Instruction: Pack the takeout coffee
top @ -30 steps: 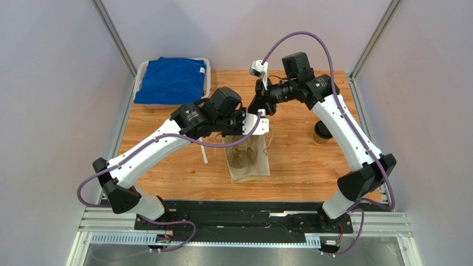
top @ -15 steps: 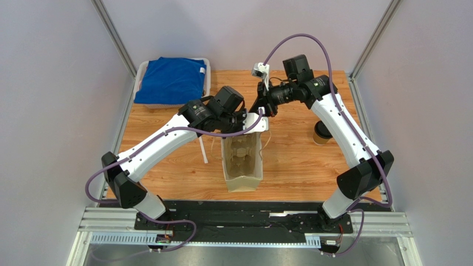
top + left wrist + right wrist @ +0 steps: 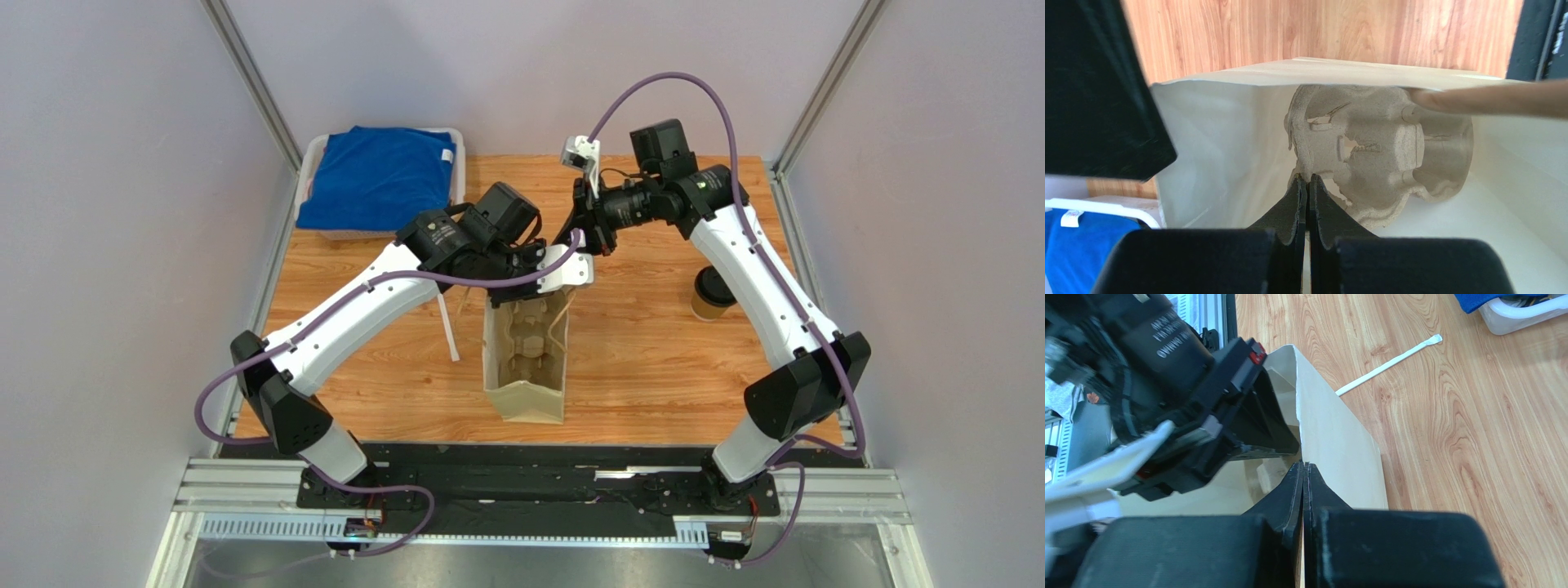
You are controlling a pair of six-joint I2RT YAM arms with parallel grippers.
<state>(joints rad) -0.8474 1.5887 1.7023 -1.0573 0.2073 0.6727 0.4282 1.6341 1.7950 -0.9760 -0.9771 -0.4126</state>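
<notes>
a: where's the takeout coffee (image 3: 709,294)?
b: on the worktop (image 3: 650,368), right side, upright, black lid on. partly tucked under the right arm's forearm. well apart from the paper bag (image 3: 528,368), not in it.
a: and the bag?
b: stands mid worktop, mouth up and open to the top camera. grey-brown pulp tray (image 3: 1379,150) is held inside by the left gripper, not yet at the bottom.
a: left end effector (image 3: 1308,195)?
b: fingers pressed together, no gap. it reaches inside the bag's mouth and is clamped on the edge of the pulp tray. the left wrist view looks straight into the bag, tray right at the fingertips.
a: right end effector (image 3: 1303,476)?
b: fingers together too, pinched on the bag's top edge from the far side. the left wrist is just beside it in the right wrist view.
a: anything else down there?
b: thin white straw (image 3: 449,328) flat on the worktop just left of the bag, can't tell if they touch. blue cloth (image 3: 380,178) folded in a white bin (image 3: 460,172) at the far left corner.
</notes>
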